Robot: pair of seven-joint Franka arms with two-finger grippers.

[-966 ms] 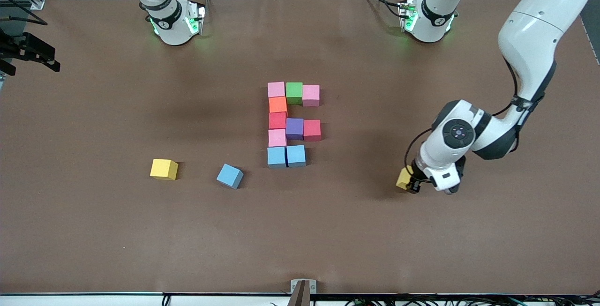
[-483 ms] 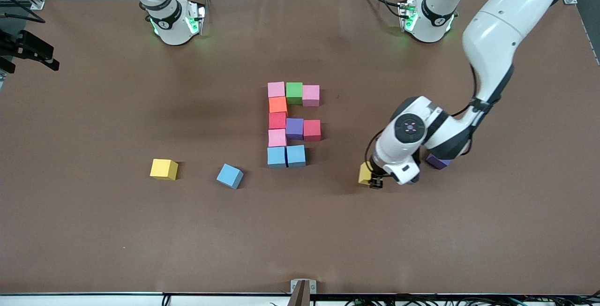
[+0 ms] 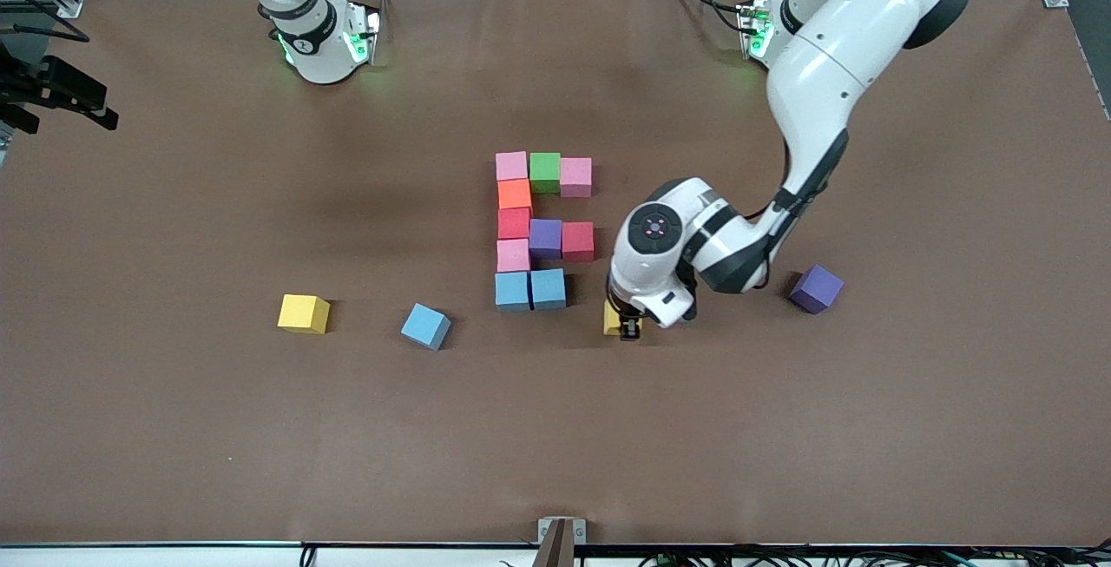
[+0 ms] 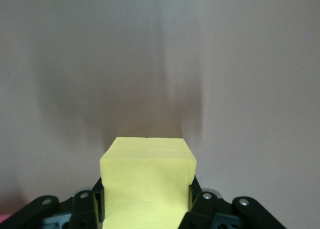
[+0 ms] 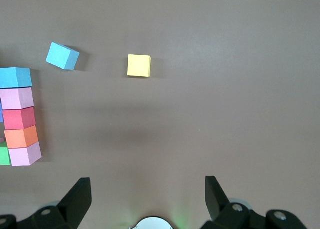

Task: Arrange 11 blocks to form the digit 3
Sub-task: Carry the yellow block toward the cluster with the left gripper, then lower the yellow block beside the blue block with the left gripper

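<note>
Left gripper (image 3: 627, 329) clamped on a small matte yellow cube (image 3: 613, 318), carried low over bare table just beside the open end of the figure's nearest bar; the left wrist view shows the cube (image 4: 147, 184) seated squarely between the fingers (image 4: 202, 205). The figure of touching foam cubes (image 3: 514, 224) stands mid-table: pink, green, pink across the farthest bar; orange below; red, purple, red across the middle; pink below; two light blue cubes (image 3: 530, 289) forming the nearest bar, which lacks its third cube. The vacant slot lies against the outer light blue cube, toward the right arm's end from the held cube and slightly farther from the front camera; judged, the coming move is a short sideways shift, then a set-down flush with that blue face. Left arm clearly nearer. Right gripper (image 5: 147, 199) waits with jaws wide and nothing between them, high over the table. Loose on the table: a second yellow cube (image 3: 304, 313), a tilted light blue cube (image 3: 425, 326), a purple cube (image 3: 816, 288).
</note>
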